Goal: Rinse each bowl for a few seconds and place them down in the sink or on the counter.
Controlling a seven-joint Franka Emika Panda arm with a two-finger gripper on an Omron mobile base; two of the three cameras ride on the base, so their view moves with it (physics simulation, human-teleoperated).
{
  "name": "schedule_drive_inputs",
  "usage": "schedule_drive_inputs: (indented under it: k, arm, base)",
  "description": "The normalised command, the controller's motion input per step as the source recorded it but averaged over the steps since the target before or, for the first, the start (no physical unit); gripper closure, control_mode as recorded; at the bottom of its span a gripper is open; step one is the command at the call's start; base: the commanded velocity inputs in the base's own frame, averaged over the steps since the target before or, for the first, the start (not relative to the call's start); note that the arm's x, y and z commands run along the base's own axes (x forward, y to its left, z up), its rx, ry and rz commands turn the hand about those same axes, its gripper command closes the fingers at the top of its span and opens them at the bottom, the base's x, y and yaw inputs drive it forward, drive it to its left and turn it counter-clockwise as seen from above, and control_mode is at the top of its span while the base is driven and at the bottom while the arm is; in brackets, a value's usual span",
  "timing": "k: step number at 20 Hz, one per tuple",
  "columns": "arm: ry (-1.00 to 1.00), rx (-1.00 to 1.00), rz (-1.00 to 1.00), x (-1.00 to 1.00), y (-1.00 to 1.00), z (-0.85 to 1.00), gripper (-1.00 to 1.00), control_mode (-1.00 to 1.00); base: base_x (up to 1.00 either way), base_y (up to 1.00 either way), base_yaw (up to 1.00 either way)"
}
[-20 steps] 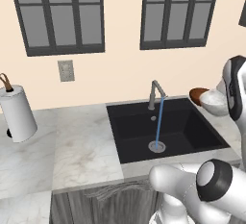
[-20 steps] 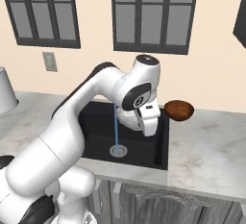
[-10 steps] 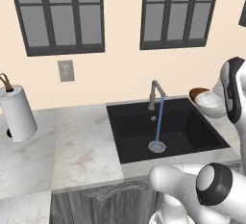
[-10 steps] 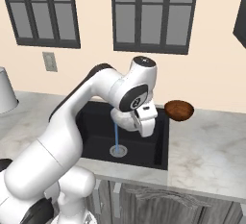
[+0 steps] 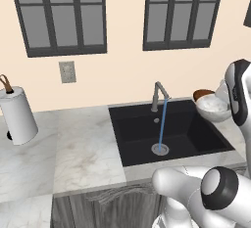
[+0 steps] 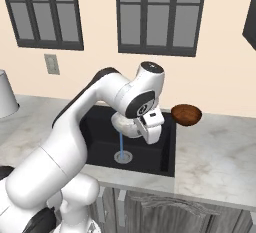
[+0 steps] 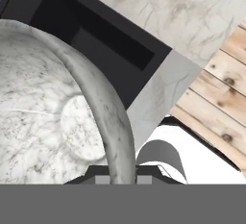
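**Carrying a bowl in to the water: not yet under the stream**

The counter (image 5: 83, 148) runs along the wall, with the black sink (image 5: 142, 134) recessed in it. You are on the first rinse. The arm reaches over the sink's right edge with a pale marbled bowl (image 5: 212, 107) in hand. In the left base view this bowl hangs above the right rim of the basin, clear of the counter. A reddish-brown bowl (image 6: 186, 114) waits on the counter just past the sink's right back corner and looks untouched.

The tap (image 5: 158, 92) is running. Its blue stream (image 5: 162, 124) falls to the drain (image 5: 160, 149), well apart from the held bowl.

The claw (image 7: 122, 176) is clamped on the marbled bowl's rim, which the hand view shows rising between the finger tips.

Your next move, as I judge it, is to carry the bowl further left until its hollow sits under the stream. Keep it low enough to catch the water and watch the spout as you pass.

Against the frame a second back, the bowl sits slightly further left and lower, toward the basin. More of it shows under the arm in the right base view. The brown bowl, tap and stream are unchanged.
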Motion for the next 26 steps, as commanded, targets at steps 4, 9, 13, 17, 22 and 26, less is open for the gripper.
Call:
schedule_drive_inputs:
  k: [4, 9, 13, 17, 22, 26]
  arm:
    - [0.00, 0.02, 0.08, 0.03, 0.05, -0.03, 1.00, -1.00]
    - [0.00, 0.01, 0.07, 0.04, 0.10, -0.01, 1.00, -1.00]
    - [0.00, 0.00, 0.06, 0.01, 0.16, -0.03, 1.00, -1.00]
    - [0.00, 0.02, 0.06, 0.00, 0.14, -0.07, 1.00, -1.00]
    - [0.00, 0.03, 0.06, 0.00, 0.13, -0.09, 1.00, -1.00]
    - [0.00, 0.05, 0.07, 0.03, 0.07, -0.10, 1.00, -1.00]
  base:
    - [0.00, 0.00, 0.00]
    - [0.00, 0.00, 0.00]
    - [0.00, 0.00, 0.00]
    - [0.00, 0.00, 0.00]
    - [0.00, 0.00, 0.00]
    - [0.00, 0.00, 0.00]
